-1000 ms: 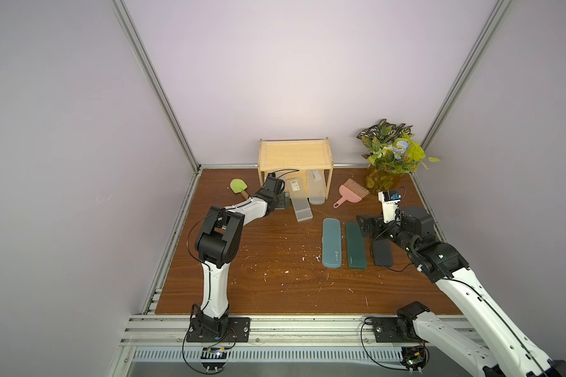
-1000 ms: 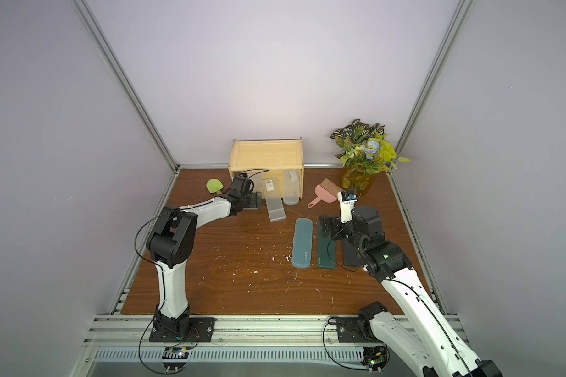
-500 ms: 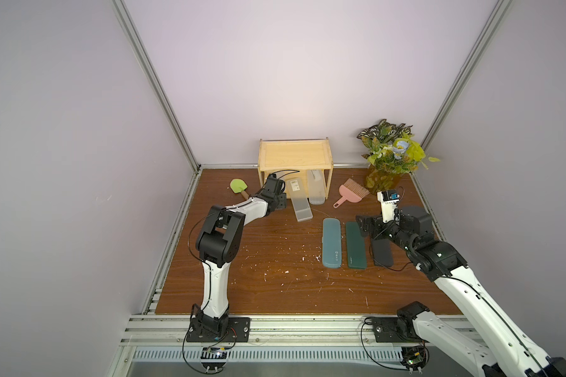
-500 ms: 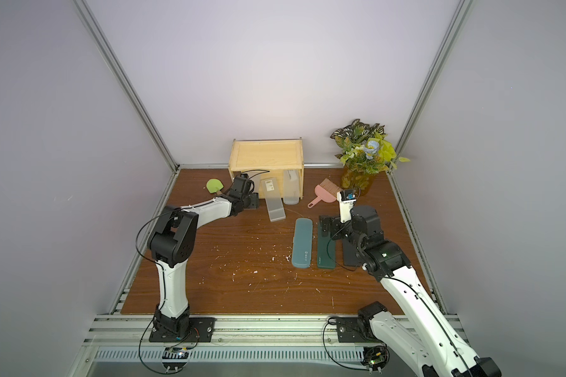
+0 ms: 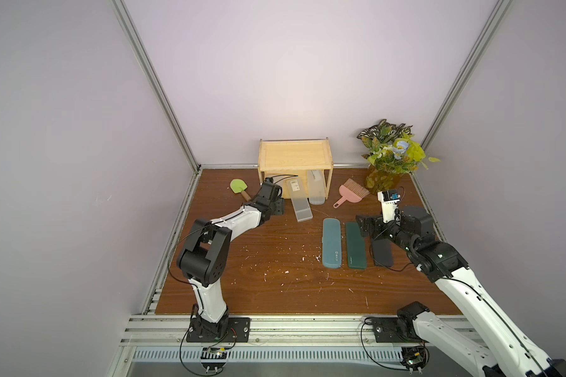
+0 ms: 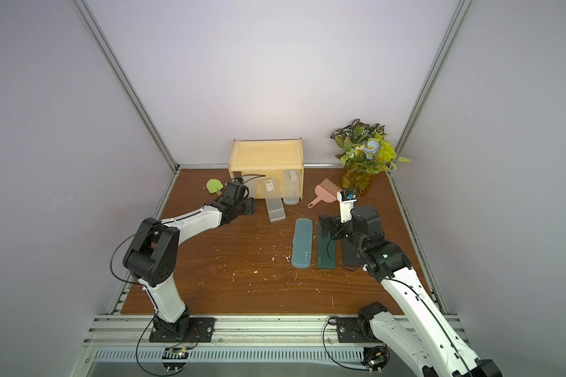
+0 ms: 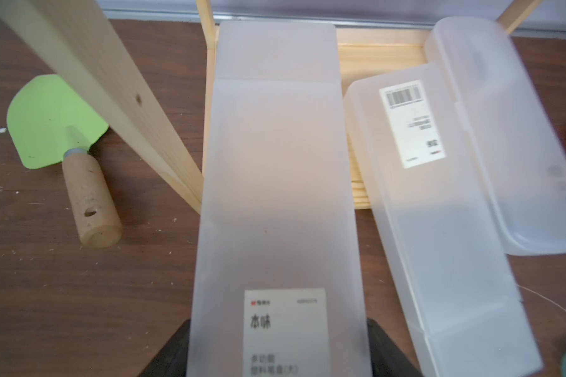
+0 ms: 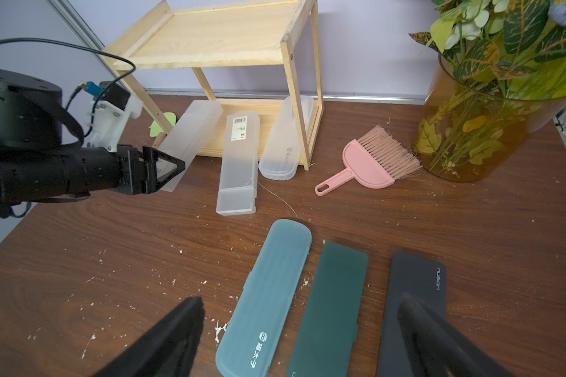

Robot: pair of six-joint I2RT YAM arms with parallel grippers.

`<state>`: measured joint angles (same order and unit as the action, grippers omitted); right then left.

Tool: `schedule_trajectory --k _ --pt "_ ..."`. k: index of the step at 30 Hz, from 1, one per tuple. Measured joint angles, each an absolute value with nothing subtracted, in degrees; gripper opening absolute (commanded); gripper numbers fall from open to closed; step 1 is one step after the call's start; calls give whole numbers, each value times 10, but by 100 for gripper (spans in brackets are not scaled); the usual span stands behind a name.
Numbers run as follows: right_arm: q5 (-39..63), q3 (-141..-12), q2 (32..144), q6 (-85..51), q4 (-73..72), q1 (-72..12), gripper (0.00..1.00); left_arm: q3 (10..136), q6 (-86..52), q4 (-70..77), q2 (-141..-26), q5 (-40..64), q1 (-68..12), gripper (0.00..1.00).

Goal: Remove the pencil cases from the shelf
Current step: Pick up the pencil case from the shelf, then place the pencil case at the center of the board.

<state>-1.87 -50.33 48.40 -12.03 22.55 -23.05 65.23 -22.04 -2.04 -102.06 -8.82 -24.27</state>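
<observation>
Your left gripper (image 5: pixel 277 200) sits low before the shelf (image 5: pixel 294 156) in a top view, likely to pull. Its wrist view: it pinches the frosted case (image 7: pixel 278 196) by its near end; the far end lies on the shelf. Right wrist view: your right gripper (image 8: pixel 299 303) hangs spread above the dark green case (image 8: pixel 330 303).

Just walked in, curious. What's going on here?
The left gripper is shut on a frosted pencil case at the wooden shelf's lower tier. The barcode-stickered case and the rounded frosted case jut out from that tier. The teal case, dark green case and black case lie on the table, with the right gripper open above them.
</observation>
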Motion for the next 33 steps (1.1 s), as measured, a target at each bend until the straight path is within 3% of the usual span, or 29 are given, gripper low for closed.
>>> schedule_trajectory --k 7,20,26,33 --pt "-6 -484 462 -128 222 -230 99 534 -262 -23 -896 -104 -303 55" --pt "22 -469 421 -144 221 -230 99 385 -422 -92 -663 -228 -529 55" --pt "39 -469 413 -151 221 -230 99 345 -503 -108 -668 -265 -609 55" --pt "58 -469 413 -155 222 -230 99 341 -570 -83 -761 -280 -654 56"
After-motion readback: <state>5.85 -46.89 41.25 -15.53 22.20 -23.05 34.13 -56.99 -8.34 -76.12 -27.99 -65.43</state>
